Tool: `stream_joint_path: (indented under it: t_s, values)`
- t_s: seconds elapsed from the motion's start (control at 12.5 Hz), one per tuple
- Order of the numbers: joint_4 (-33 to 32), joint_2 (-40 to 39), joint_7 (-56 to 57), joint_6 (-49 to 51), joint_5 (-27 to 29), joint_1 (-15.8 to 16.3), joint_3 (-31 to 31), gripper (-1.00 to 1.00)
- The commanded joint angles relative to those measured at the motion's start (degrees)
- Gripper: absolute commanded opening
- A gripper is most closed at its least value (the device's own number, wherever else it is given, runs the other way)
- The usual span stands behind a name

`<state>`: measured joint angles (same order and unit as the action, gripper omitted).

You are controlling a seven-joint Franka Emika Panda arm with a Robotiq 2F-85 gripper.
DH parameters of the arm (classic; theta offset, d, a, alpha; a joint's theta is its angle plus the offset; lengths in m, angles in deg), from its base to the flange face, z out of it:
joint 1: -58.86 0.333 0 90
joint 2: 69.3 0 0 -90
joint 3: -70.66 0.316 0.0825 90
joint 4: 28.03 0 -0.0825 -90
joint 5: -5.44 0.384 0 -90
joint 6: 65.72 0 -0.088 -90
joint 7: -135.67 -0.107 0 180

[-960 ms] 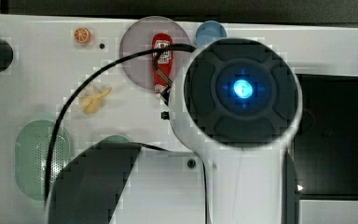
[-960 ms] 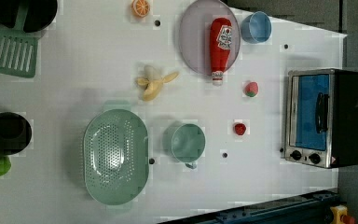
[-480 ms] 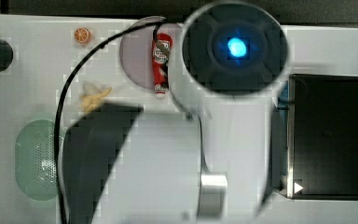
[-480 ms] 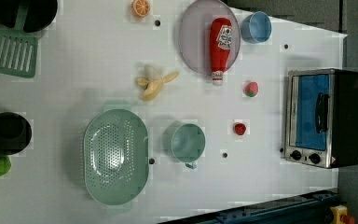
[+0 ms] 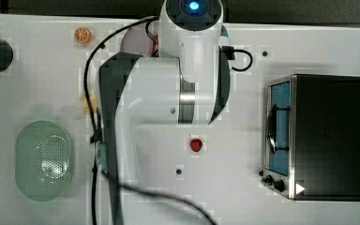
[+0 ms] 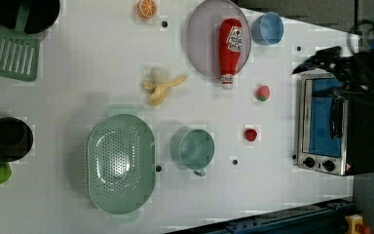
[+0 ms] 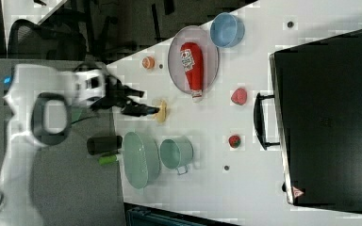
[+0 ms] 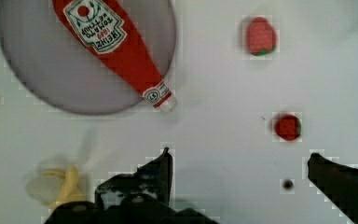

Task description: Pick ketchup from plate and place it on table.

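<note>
In the wrist view, the gripper (image 8: 237,163) hangs with its dark fingers (image 8: 161,170) spread wide and nothing between them, over bare white table (image 8: 223,70). Beyond them the ketchup (image 8: 116,46) lies flat on the grey-lilac plate (image 8: 37,70), its pale cap just past the rim. In the left view's upper centre, bottle and plate sit beside a blue bowl (image 6: 267,28).
</note>
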<state>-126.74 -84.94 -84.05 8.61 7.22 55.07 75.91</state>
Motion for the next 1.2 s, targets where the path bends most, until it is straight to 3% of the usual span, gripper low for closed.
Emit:
stream_joint_path:
  t_s: [0.08,0.64,1.2]
  values:
    - [0.02,-3.32,9.24,-5.84,-0.60,0.53,0.55,1.00]
    - [0.24,-17.30,32.36,-28.78,-1.30,3.00,0.56,1.00]
    - [1.71,-25.80,33.51,-40.58,-6.71,3.89,0.23,1.00]
